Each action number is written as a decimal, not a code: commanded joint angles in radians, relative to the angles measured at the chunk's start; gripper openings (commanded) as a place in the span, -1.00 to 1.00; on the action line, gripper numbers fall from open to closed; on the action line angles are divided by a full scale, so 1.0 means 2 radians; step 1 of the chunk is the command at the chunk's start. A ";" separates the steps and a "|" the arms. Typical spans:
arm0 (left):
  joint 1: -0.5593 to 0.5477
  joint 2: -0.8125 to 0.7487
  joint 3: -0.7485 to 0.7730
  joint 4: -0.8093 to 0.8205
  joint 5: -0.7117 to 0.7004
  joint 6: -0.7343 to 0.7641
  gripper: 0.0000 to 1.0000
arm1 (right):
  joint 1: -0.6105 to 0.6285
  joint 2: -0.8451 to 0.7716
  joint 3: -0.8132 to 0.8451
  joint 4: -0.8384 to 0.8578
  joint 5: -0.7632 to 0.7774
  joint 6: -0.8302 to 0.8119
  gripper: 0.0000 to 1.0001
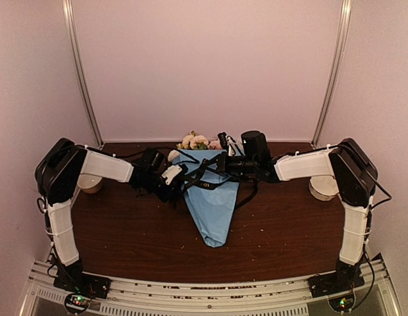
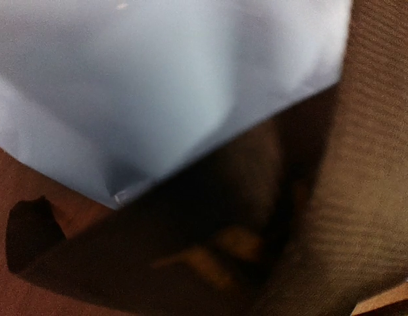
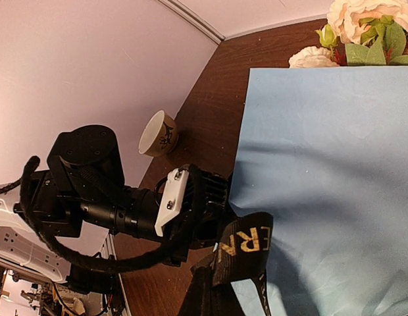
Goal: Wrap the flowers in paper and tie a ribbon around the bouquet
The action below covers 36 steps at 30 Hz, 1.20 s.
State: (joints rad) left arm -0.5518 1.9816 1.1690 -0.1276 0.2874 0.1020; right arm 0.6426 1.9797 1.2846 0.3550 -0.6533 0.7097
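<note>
Brown table [image 1: 125,230], 2 cups [image 1: 90,184]; ribbon [image 3: 243,240] crosses bouquet [image 1: 214,204]; right gripper [image 1: 222,164] clenched, left gripper [image 1: 181,179] unclear.

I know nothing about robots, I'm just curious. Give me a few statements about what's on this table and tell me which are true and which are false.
1. The flowers sit inside blue paper. True.
2. The bouquet points its tip at the back wall. False: the tip faces the near edge of the table.
3. A black ribbon with lettering crosses the paper. True.
4. The table is white. False: it is dark brown.
</note>
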 commanded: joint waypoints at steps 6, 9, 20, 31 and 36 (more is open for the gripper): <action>-0.001 -0.117 -0.066 0.008 -0.098 -0.022 -1.00 | -0.007 -0.003 -0.004 -0.002 0.010 -0.005 -1.00; -0.001 -0.153 -0.066 -0.008 -0.118 -0.001 -1.00 | -0.008 0.000 -0.004 -0.001 0.011 -0.002 -1.00; -0.009 -0.111 0.150 -0.079 -0.080 0.023 -1.00 | -0.011 0.009 -0.013 0.012 0.030 0.025 -1.00; -0.026 0.131 0.449 -0.246 -0.134 0.012 0.30 | -0.018 0.018 -0.035 0.023 0.072 0.068 -1.00; -0.026 0.085 0.388 -0.221 -0.166 0.036 0.72 | -0.020 0.029 -0.034 0.023 0.077 0.078 -1.00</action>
State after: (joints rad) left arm -0.6075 2.2601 1.9934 -0.5865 0.0208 0.1352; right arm 0.6098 2.0109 1.2224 0.3851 -0.5377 0.8364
